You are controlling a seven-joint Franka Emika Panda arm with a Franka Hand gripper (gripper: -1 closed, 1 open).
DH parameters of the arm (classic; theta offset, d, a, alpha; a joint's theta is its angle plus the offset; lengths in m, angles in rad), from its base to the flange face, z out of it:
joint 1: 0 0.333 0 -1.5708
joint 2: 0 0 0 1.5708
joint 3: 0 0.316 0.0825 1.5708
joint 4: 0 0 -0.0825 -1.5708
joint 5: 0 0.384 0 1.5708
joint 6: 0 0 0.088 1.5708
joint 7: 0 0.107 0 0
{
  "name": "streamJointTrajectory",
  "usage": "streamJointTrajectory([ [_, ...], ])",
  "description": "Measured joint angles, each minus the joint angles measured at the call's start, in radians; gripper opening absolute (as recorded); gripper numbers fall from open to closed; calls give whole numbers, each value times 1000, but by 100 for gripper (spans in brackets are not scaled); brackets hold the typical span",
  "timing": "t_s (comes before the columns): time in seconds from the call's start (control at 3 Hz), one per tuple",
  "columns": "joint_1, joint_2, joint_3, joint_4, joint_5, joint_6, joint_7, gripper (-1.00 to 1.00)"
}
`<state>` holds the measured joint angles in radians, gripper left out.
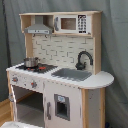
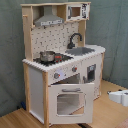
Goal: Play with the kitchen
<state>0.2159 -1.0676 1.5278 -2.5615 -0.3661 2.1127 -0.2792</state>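
- The kitchen (image 1: 60,75) (image 2: 60,65) stands upright in both exterior views.
- Its oven door (image 2: 69,101) hangs open and a pot (image 2: 47,56) sits on the stovetop. We judge play has started, with the faucet, sink and microwave still to try.
- A white shape (image 2: 120,97) at the second exterior view's right edge may be the arm. We cannot tell the state of the jaws.
- The kitchen is apart from that shape.
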Motion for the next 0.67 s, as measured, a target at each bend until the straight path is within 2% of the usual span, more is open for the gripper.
streamJointTrajectory([
  [0.67, -12, -126, 19, -34, 97, 91, -121, 100],
])
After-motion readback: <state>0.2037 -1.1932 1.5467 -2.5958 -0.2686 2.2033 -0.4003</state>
